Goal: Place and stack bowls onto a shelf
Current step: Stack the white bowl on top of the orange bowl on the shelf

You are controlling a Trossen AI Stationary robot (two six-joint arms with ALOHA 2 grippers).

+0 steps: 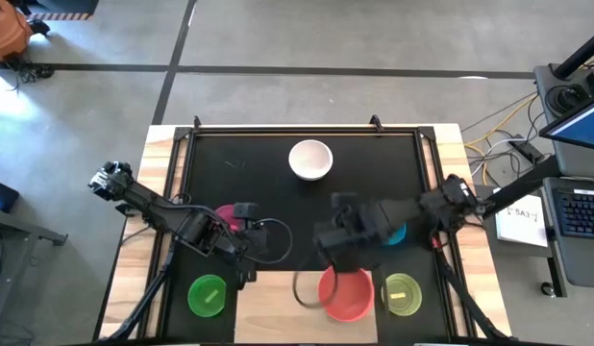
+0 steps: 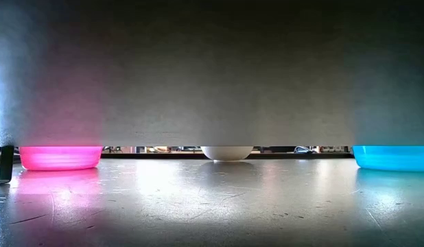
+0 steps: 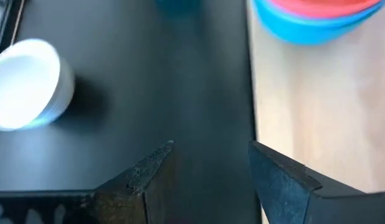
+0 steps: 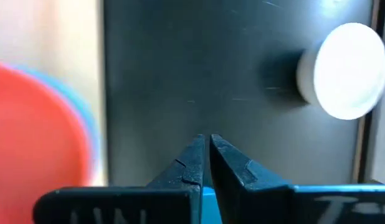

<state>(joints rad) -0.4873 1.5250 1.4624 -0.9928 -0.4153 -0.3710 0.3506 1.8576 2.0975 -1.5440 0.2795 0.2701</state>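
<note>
Around the small round white plastic bowl point(image 1: 310, 160) we see bare black mat point(image 1: 241, 161) on every side. Toward the light-wood shelf board point(image 1: 274, 306), both dark arms, the magenta bowl point(image 1: 226, 217) and the cyan bowl point(image 1: 393, 234) crowd the way.

Seven bowls point(image 1: 310, 160), one shelf point(image 1: 278, 312), two arms point(image 1: 153, 207)

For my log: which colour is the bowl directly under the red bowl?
Blue bowl, clearest in the left wrist view.
</note>
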